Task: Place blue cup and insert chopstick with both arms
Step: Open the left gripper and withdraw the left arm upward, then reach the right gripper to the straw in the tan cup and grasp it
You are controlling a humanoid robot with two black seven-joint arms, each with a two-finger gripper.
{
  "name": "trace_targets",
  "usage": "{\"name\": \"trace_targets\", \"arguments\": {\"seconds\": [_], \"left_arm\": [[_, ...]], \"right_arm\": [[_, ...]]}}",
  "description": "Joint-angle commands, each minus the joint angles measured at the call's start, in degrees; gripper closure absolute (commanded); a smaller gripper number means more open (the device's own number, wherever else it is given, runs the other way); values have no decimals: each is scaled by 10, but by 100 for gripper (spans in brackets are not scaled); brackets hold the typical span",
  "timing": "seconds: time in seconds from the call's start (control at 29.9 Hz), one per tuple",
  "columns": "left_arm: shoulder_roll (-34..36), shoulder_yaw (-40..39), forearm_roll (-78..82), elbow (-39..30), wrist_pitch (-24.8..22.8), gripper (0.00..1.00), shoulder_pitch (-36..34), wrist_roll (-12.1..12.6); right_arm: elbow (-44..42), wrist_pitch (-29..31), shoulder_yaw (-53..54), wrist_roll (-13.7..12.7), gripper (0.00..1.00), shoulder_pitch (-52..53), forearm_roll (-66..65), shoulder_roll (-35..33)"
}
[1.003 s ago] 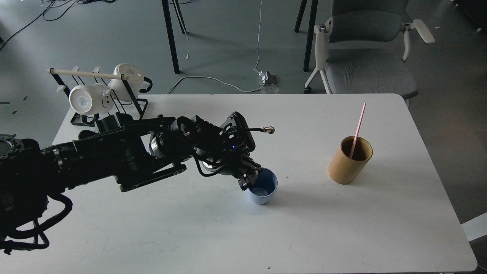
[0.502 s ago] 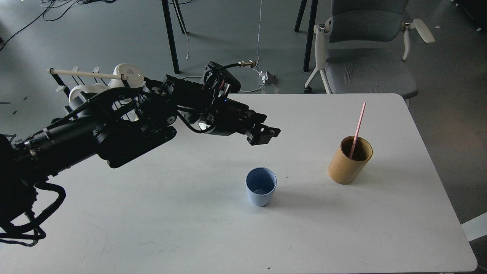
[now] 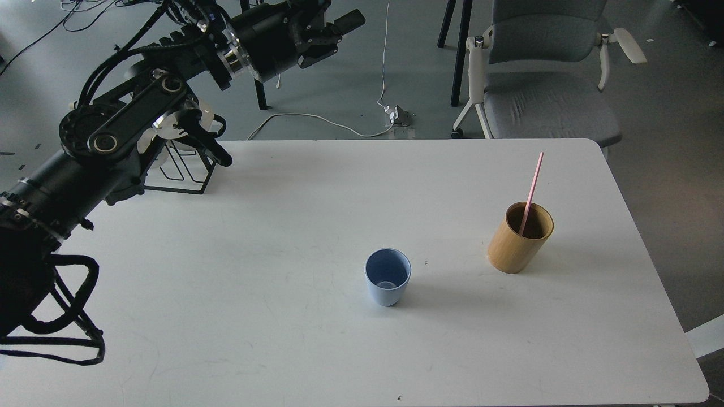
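Left arm point(image 3: 113, 135) enters from left edge, bends up and runs toward top of frame, well above and behind the table point(image 3: 226, 316). Left gripper point(image 3: 342, 31) at far end, up near top centre, over the floor, nothing in it; two dark fingers point(image 3: 348, 21) seem slightly parted but seen dark and small, can't tell how far open. Black wire rack point(image 3: 181, 169) at table's far-left corner, mostly hidden behind the arm, a white mug point(image 3: 201, 116) partly showing on it. Blue cup point(image 3: 387, 277) stands upright on the table, roughly centre, slightly toward near side, open end up, nothing inside, touching nothing, well apart from the gripper. To its right, near but apart, tan bamboo holder point(image 3: 519, 238) stands on the table. Pink chopstick point(image 3: 533, 189) sits in the holder, lower end inside, leaning up and slightly right past the rim. Grey chair point(image 3: 543, 73) on the floor behind the table's far-right side. Right arm not in view
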Motion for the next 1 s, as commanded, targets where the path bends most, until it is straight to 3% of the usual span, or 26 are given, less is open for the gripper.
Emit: {"name": "trace_targets", "arguments": {"seconds": [0.0,0.2,0.37,0.53,0.97], "left_arm": [[2,-12,-184,54,-9,1,0,6],[7,-12,-329,121,-9,1,11,15],[3,-13,-384,208,-9,1,14,68],[0,-14,-416,230,-9,1,17,79],[6,-13,-512,187,-9,0,86,78]], "right_arm": [[82,-49,-1,0,1,-24,-82,-26],[142,-82,-35,0,1,-25,-268,-30],[154,-89,-84,1,2,-16,-477,-22],[151,-89,-105,1,2,-13,-679,53],[108,-101,-139,-7,25,2,-744,130]]}}
